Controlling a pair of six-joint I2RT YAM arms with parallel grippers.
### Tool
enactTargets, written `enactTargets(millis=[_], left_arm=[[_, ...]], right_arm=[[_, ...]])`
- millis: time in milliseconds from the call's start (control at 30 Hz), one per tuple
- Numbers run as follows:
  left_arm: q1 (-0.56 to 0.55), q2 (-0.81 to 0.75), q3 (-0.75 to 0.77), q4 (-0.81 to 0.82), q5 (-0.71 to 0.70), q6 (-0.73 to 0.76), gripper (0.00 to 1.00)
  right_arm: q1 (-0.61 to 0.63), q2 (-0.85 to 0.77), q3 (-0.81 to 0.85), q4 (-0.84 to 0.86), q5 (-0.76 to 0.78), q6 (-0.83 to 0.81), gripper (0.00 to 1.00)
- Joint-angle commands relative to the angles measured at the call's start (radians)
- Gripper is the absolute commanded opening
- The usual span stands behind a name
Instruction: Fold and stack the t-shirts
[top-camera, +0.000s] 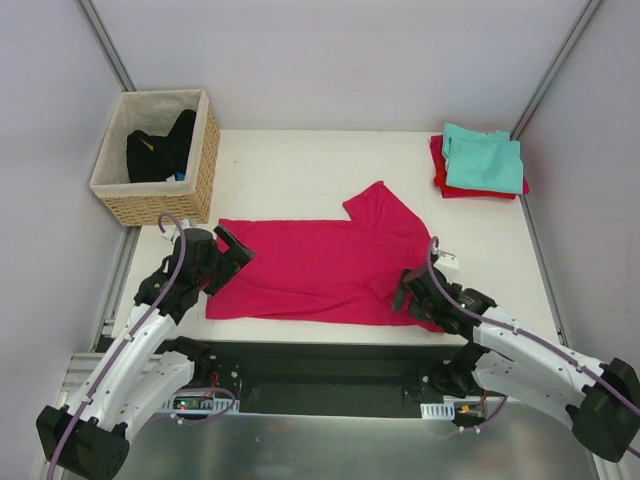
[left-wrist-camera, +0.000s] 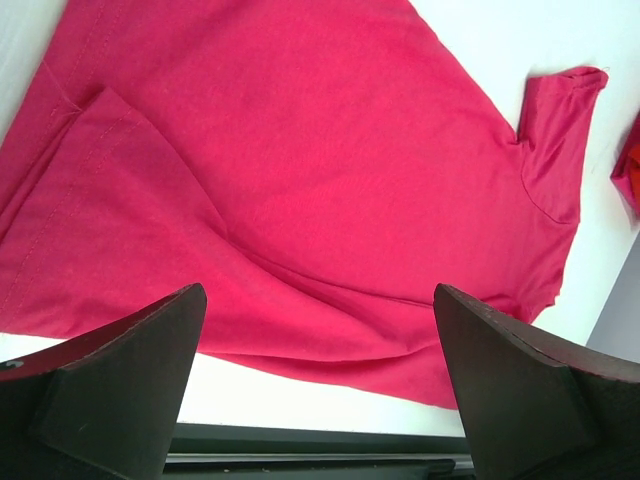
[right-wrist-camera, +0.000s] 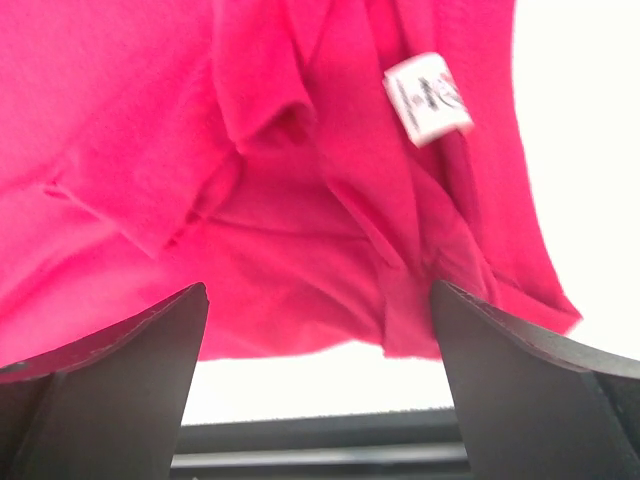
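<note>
Four tees on the tabletop (top-camera: 300, 165): magenta tee (top-camera: 310, 270) flat at centre, neck label (right-wrist-camera: 428, 97) at 3 o'clock; teal tee (top-camera: 485, 160) folded atop red and magenta tees at 1. Left jaws gaping over the magenta hem at 9 o'clock, right jaws gaping over the collar. Wicker basket (top-camera: 170, 205) at 10.

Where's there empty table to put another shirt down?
Bare white table lies along the back, between the woven wicker basket and the folded teal t-shirt stacked on a red t-shirt, and right of the spread magenta-pink t-shirt. The near edge is crowded: the left tool and right tool hang open over that shirt.
</note>
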Motion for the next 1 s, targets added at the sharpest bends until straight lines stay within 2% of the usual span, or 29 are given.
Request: enactTargets(millis=[0,100,167,267,533,600,667,700,767,800,833,900,967], left_arm=[[-0.011,-0.024,-0.021,0.02,0.022,0.005,0.98],[-0.013,-0.003,-0.012,0.028,0.013,0.022,0.98],[-0.014,0.038,0.007,0.037,0.013,0.036,0.98],[-0.026,0.081,0.011,0.045,0.008,0.033,0.97],[-0.071,0.149,-0.01,0.108,-0.032,0.022,0.97],[-0.076,0.16,-0.012,0.114,-0.032,0.023,0.97],[-0.083,0.167,-0.018,0.132,-0.027,0.023,0.97],[-0.085,0.172,-0.018,0.137,-0.026,0.022,0.97],[-0.088,0.189,-0.021,0.148,-0.021,0.022,0.97],[-0.091,0.193,-0.021,0.152,-0.021,0.022,0.97],[-0.092,0.198,-0.022,0.155,-0.021,0.02,0.97],[-0.094,0.204,-0.03,0.163,-0.022,0.02,0.97],[-0.094,0.206,-0.035,0.166,-0.021,0.022,0.97]], right_arm=[[0.05,-0.097,0.031,-0.162,0.092,0.058,0.97],[0.061,-0.12,0.094,-0.164,0.127,0.02,0.97],[0.061,-0.079,0.159,-0.141,0.125,-0.033,0.97],[0.064,0.049,0.259,-0.097,0.098,-0.088,0.96],[0.067,0.297,0.338,0.108,0.042,-0.169,0.99],[0.067,0.342,0.355,0.118,0.047,-0.174,0.95],[0.066,0.365,0.365,0.129,0.04,-0.172,0.83],[0.067,0.394,0.375,0.129,0.035,-0.166,0.69],[0.066,0.425,0.387,0.126,0.017,-0.16,0.55],[0.066,0.447,0.391,0.126,0.007,-0.15,0.4],[0.067,0.46,0.395,0.129,-0.012,-0.146,0.34],[0.07,0.48,0.393,0.135,-0.028,-0.137,0.27],[0.079,0.489,0.395,0.135,-0.036,-0.131,0.27]])
